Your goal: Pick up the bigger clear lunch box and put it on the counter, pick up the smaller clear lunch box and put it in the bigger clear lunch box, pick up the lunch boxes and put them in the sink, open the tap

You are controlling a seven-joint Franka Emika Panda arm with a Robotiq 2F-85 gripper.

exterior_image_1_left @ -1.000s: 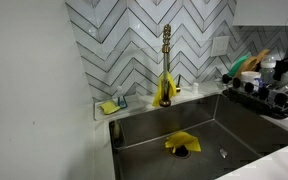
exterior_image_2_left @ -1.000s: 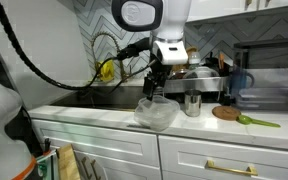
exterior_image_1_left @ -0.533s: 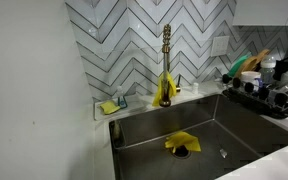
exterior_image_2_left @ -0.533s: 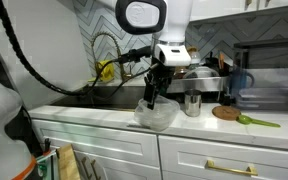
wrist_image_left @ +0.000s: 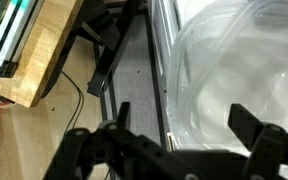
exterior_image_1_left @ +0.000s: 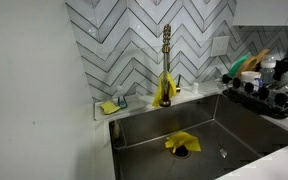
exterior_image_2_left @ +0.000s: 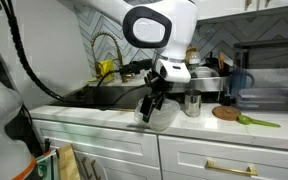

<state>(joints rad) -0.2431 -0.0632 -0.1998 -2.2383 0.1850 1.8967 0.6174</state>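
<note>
The bigger clear lunch box [exterior_image_2_left: 165, 115] stands on the white counter [exterior_image_2_left: 89, 111], near its front edge. My gripper [exterior_image_2_left: 148, 108] is tilted down at the box's left side. In the wrist view the gripper [wrist_image_left: 182, 120] is open, with the box's thick clear rim [wrist_image_left: 174, 70] between the dark fingers and the tub [wrist_image_left: 239, 60] spreading right. Several curved clear edges show; I cannot tell whether a smaller box lies inside. The steel sink [exterior_image_1_left: 239, 128] and the brass tap [exterior_image_1_left: 166, 60] show in an exterior view, with no gripper there.
A yellow cloth [exterior_image_1_left: 181, 143] lies on the sink's drain. A dark dish rack [exterior_image_1_left: 269, 92] stands beside the sink. On the counter right of the box are a steel cup [exterior_image_2_left: 193, 104], a cork mat [exterior_image_2_left: 227, 113] and a green utensil [exterior_image_2_left: 260, 122].
My gripper has come down from above the box and tilted to its left rim. The box and the sink scene have not moved.
</note>
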